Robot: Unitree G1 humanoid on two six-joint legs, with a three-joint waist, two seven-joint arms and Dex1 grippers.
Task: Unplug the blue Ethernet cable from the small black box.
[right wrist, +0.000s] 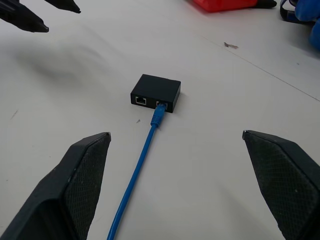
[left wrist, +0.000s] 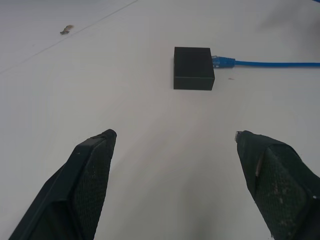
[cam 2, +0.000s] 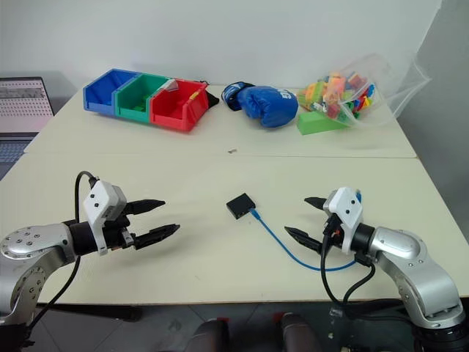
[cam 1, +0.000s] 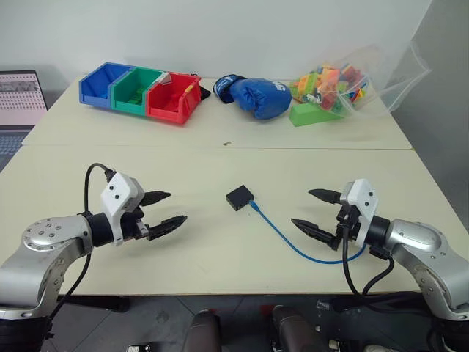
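The small black box [cam 1: 239, 197] lies flat in the middle of the pale table. The blue Ethernet cable [cam 1: 287, 240] is plugged into the box's side port [right wrist: 160, 105] and curves toward my right arm. My left gripper [cam 1: 167, 209] hovers open to the left of the box, a hand's width away, pointing at it. My right gripper [cam 1: 316, 210] hovers open to the right of the box, above the cable's run. Both grippers are empty. In the right wrist view a second, free port [right wrist: 141, 100] shows beside the plugged one.
At the table's far side stand blue, green and red bins [cam 1: 143, 91], a blue boxing glove [cam 1: 256, 96] and a clear bag of coloured bricks [cam 1: 337, 84]. A laptop [cam 1: 20, 99] sits at the far left. A seam [cam 1: 220, 147] runs across the table.
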